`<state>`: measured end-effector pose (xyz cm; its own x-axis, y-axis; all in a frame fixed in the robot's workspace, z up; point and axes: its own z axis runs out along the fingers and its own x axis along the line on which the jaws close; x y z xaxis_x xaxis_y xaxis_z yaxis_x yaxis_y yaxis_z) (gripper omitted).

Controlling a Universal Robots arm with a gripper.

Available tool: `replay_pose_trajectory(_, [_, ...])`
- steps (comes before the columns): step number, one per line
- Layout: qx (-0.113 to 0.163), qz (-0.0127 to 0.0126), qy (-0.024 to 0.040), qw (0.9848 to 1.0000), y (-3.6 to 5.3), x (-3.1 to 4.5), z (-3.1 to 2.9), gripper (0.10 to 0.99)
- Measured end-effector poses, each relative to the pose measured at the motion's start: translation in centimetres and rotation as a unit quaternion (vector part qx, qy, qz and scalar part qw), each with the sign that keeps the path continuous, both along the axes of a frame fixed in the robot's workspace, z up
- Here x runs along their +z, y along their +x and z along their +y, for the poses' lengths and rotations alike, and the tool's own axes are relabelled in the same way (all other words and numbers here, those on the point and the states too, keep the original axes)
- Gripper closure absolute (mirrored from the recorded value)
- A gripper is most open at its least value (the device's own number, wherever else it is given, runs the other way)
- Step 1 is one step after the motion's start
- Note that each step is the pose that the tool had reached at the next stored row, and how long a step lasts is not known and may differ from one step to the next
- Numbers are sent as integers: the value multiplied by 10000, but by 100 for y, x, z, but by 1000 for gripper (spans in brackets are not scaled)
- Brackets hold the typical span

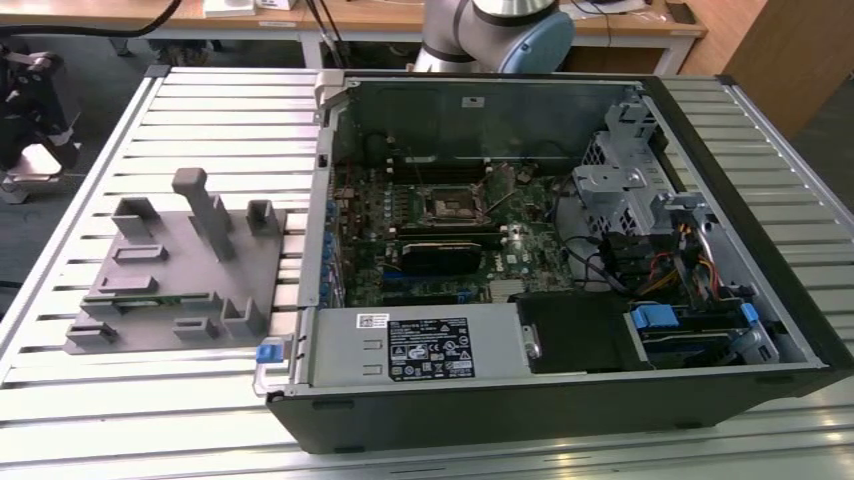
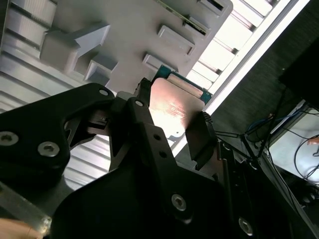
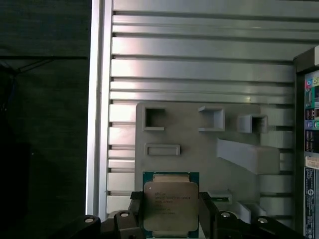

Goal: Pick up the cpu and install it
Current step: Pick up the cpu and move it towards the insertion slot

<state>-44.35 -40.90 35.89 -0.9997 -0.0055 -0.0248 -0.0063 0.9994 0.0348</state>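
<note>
While the end effector (image 3: 171, 215) is closed on the cpu (image 3: 171, 204), its two dark fingers (image 3: 135, 213) press against opposite edges of the chip, as both wrist views show. The cpu's metal top faces the first wrist camera, with its green border visible around it. In the second wrist view the cpu (image 2: 172, 104) sits tilted between the fingers (image 2: 202, 137) of the end effector (image 2: 174, 124), clear of the grey fixture (image 2: 124, 30) behind it.

The wrist points down at the slatted bench (image 3: 199, 64). The fixture (image 3: 199, 144) lies flat on the bench beneath the cpu, and an edge of the computer case (image 3: 310, 149) stands beside it.

In the exterior view the arm (image 1: 494, 25) rises beyond the far side of the open computer case (image 1: 561, 400). The fixture (image 1: 174, 270) lies at the exterior view's left of the case, just beside it on the bench (image 1: 80, 420).
</note>
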Motion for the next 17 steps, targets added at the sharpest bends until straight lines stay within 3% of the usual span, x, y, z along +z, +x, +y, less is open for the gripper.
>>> replay_pose_trajectory(9, [0,0,0,10000,0,167,0,553])
replay_pose_trajectory(17, [0,1,0,10000,3,180,1,553])
